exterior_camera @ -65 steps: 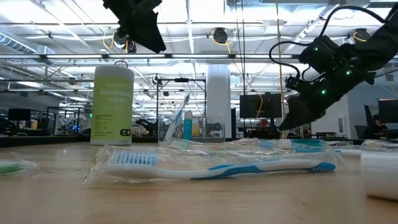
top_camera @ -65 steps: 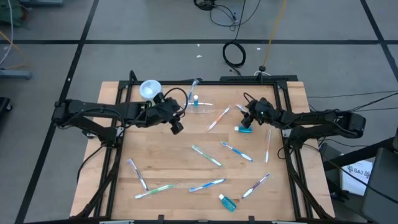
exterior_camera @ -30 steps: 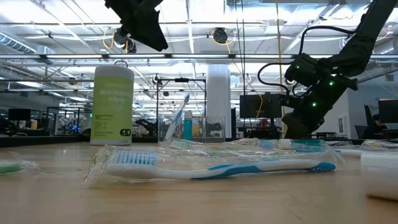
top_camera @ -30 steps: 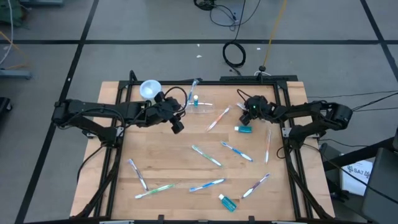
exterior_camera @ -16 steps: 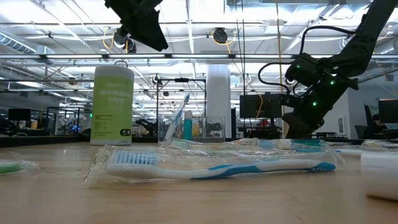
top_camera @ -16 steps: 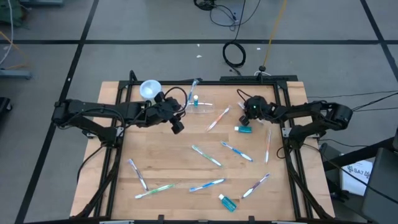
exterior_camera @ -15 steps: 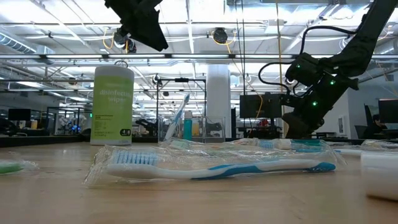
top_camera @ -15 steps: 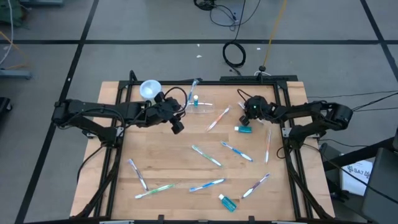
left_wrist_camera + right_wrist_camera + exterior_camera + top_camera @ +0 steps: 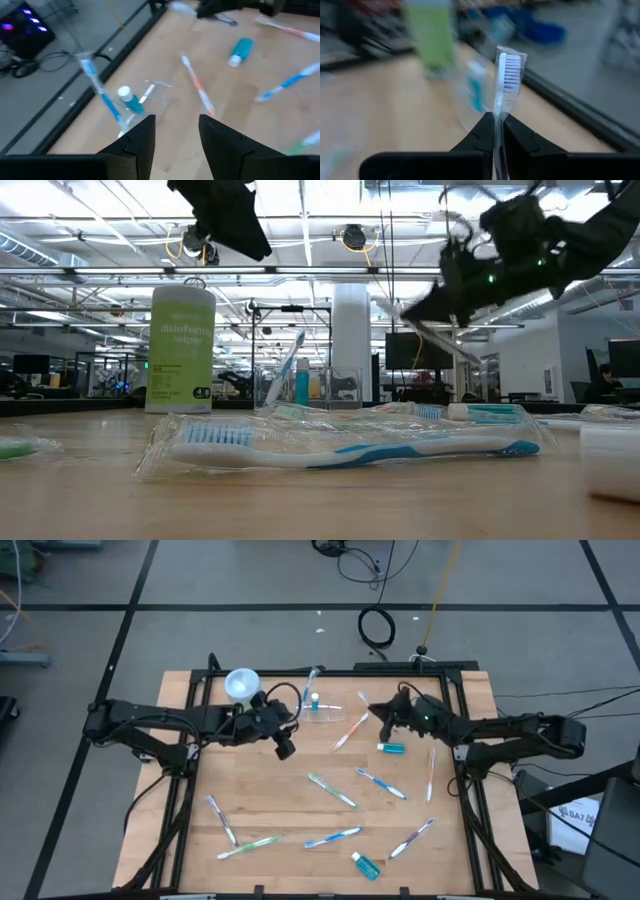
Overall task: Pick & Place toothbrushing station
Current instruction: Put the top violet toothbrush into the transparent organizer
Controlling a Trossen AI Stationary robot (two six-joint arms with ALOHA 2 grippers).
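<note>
held brush: wrapped toothbrush (image 9: 507,75), white bristle head up, clamped betw. right gripper (image 9: 496,131) fingers; only the right wrist view shows the grip clearly. In high view just a thin pale sliver (image 9: 364,697) at approx 11 o'clock of the gripper (image 9: 385,718).
right gripper: fingers together on the wrapped toothbrush, lifted off the table (image 9: 270,790), toward its 1 o'clock area in high view. Low view shows it up in the air (image 9: 425,305), brush handle slanting down-right.
cup: clear plastic cup (image 9: 318,705) near table's 12 o'clock edge; holds a blue toothbrush (image 9: 312,680) leaning out + a small tube (image 9: 313,699). Left wrist view shows the contents best (image 9: 137,102); low view shows them far back (image 9: 290,380).
loose tubes: one tube (image 9: 391,748) at 6 o'clock of right gripper, one (image 9: 364,864) near table's 6 o'clock edge.
loose brushes: approx eight scattered over table centre and near side; nearest, in wrapper, fills low view (image 9: 350,445).
left gripper: hovers w. fingers apart, holding nothing (image 9: 284,745), at 8 o'clock of cup; gap betw. fingers plain in left wrist view (image 9: 177,142).
canister: green canister (image 9: 181,348), pale lid (image 9: 241,683), table's 11 o'clock corner; label legible only in low view.
</note>
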